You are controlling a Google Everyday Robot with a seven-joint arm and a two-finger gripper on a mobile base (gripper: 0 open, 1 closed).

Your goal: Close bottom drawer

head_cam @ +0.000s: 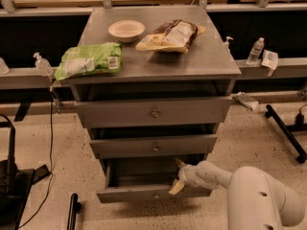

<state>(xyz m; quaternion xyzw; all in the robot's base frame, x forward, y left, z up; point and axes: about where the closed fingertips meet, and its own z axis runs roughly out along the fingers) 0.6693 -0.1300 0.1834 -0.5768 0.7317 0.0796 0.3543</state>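
1. Camera view, only one on hand: grey metal cabinet (pixel 158 66) seen from the front and above, three drawers stacked under a flat top
2. Bottom drawer (pixel 144 194) is the lowest and slimmest front, with a small round knob at centre. It is pulled well out from the cabinet body, open box visible behind the front, inside looks plain grey
3. Gripper (pixel 177 176) sits at the right part of that drawer, right by the top edge of the front panel. Claw is spread: one cream fingertip (pixel 180 163) points up over the open box, the other lies lower against the front panel
4. White arm (pixel 259 195) comes in from the lower right corner, wrist narrowing toward the drawer
5. Middle drawer (pixel 153 146) and top drawer (pixel 153 111) are above, each with a centre knob and a dark gap over its front. Top one is the widest
6. On the cabinet top: pale bowl (pixel 126 30) at the back left, brown and yellow snack bag (pixel 170 35) just right of it, green bag (pixel 88 61) at the front left corner, hanging slightly over the edge
7. Side ledges: clear pump bottle (pixel 42 63) on the left, water bottle (pixel 254 51) on the right
8. Floor is speckled. Black stand (pixel 9 176) with a cable is at the far left, well apart from the cabinet
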